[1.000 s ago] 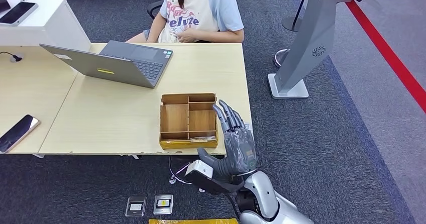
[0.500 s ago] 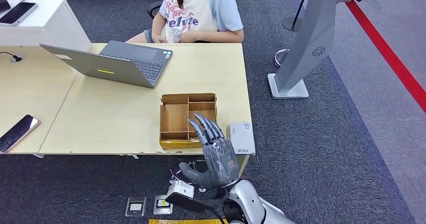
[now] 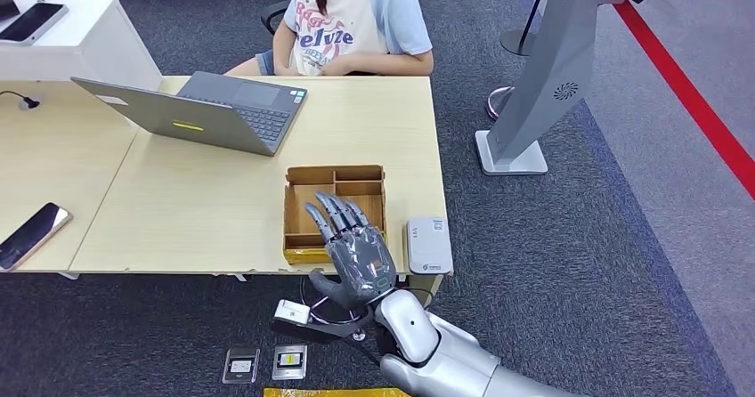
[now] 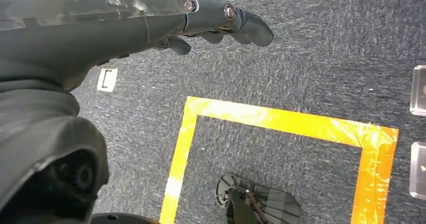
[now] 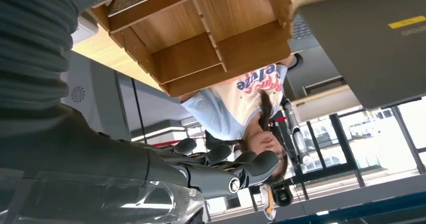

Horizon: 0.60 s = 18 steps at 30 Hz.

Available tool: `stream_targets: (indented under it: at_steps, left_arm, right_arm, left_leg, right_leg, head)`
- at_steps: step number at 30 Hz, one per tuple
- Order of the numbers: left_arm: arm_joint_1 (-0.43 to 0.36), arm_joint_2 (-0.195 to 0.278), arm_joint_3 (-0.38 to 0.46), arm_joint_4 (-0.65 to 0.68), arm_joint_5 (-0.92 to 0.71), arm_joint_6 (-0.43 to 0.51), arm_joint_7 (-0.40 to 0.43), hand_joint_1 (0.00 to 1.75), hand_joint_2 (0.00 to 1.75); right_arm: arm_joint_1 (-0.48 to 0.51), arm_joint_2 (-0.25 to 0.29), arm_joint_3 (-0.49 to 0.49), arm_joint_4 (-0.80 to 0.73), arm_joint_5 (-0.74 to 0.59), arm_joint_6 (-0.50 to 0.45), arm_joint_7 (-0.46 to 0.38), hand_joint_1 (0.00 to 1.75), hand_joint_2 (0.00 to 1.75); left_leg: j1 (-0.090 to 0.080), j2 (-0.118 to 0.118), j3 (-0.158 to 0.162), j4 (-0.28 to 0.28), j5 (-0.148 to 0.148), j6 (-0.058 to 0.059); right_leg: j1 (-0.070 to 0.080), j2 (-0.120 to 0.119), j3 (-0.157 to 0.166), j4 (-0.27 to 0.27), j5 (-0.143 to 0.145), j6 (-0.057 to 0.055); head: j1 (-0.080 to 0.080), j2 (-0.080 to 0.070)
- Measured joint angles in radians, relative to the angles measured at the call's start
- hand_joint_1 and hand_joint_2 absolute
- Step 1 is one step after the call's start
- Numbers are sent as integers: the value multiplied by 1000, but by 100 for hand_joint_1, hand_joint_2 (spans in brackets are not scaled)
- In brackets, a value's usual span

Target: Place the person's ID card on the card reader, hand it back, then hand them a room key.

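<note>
The right hand (image 3: 354, 253), fingers spread and holding nothing, is hovering over the tray's (image 3: 303, 210) near edge; the card reader (image 3: 427, 245) is lying just beside the tray, the person (image 3: 352, 19) sitting beyond it.

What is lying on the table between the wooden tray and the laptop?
Nothing: in the head view, only bare tabletop lies between the wooden tray and the laptop.

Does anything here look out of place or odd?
Yes: the phone sits at the desk's front edge, close to slipping off.
</note>
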State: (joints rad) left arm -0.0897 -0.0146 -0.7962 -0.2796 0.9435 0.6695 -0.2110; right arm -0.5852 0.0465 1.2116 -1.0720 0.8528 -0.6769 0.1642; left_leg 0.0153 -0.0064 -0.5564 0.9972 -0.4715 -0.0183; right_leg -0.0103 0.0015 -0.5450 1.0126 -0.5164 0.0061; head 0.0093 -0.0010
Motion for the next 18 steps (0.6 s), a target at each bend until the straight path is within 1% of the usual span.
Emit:
stream_targets:
  at_steps: [7, 12, 18]
  left_arm:
    - [-8, -6, -1, 0, -2, 0, 6, 0, 0]
    - [-14, -11, -1, 0, -22, 0, 26, 0, 0]
    - [-16, -9, -2, 0, -33, 0, 47, 0, 0]
  right_arm:
    - [-43, 34, 20, 156, 17, 2, 38, 0, 175]
    - [-53, 42, 26, 252, 24, 0, 64, 0, 175]
    - [-54, 42, 30, 314, 24, -1, 88, 0, 175]
  left_leg:
    - [0, 0, 0, 0, 0, 0]
    - [0, 0, 0, 0, 0, 0]
    - [0, 0, 0, 0, 0, 0]
  right_leg:
    - [0, 0, 0, 0, 0, 0]
    - [0, 0, 0, 0, 0, 0]
    - [0, 0, -1, 0, 0, 0]
  head:
    - [0, 0]
    - [0, 0]
    - [0, 0]
